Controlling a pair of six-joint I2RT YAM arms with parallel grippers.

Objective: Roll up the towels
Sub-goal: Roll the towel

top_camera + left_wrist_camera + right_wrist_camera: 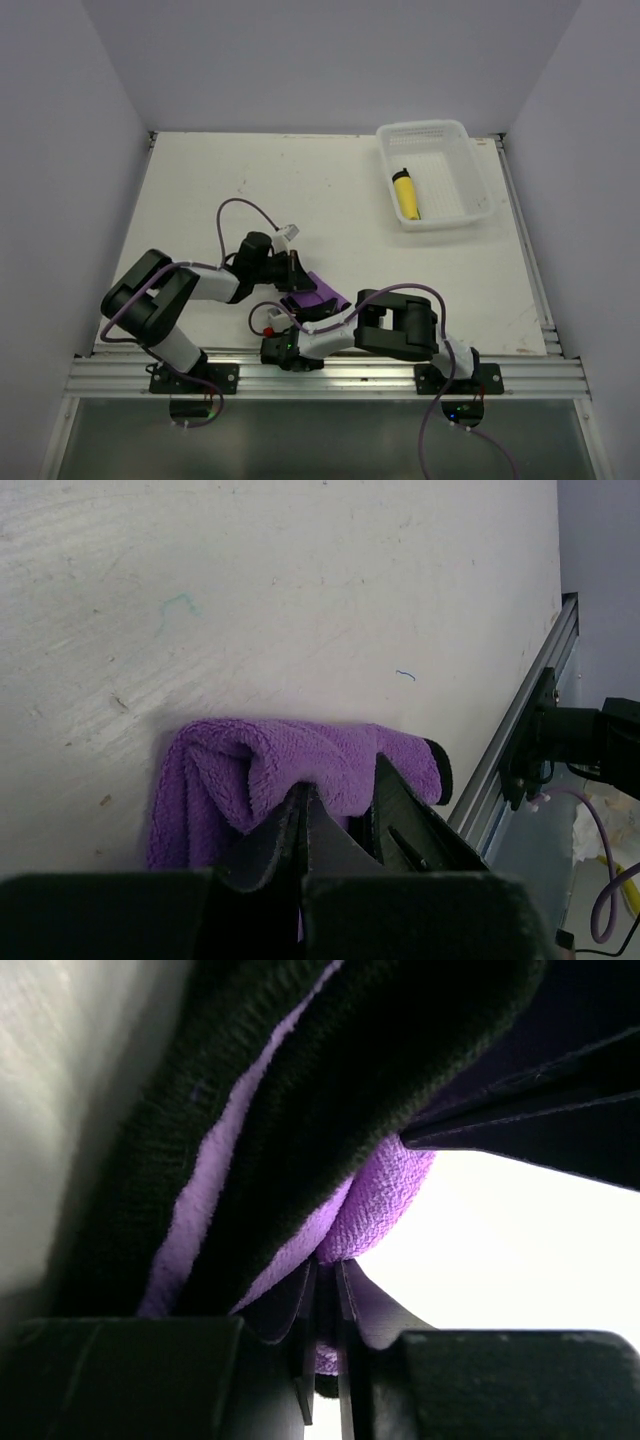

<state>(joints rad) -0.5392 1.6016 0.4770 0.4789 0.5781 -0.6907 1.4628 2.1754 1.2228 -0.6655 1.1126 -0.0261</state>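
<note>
Two grips on the purple towel [300, 765], at the bench's [250, 180] near edge: left end effector [338, 792] clamped on its fold; right end effector [325, 1275] narrow, pinching cloth from the opposite side.

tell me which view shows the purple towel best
Left wrist: the purple towel lies mid-frame, folds and black edge clear. Top external shows only a small, partly hidden patch; right wrist is too close, only pile and edging.
</note>
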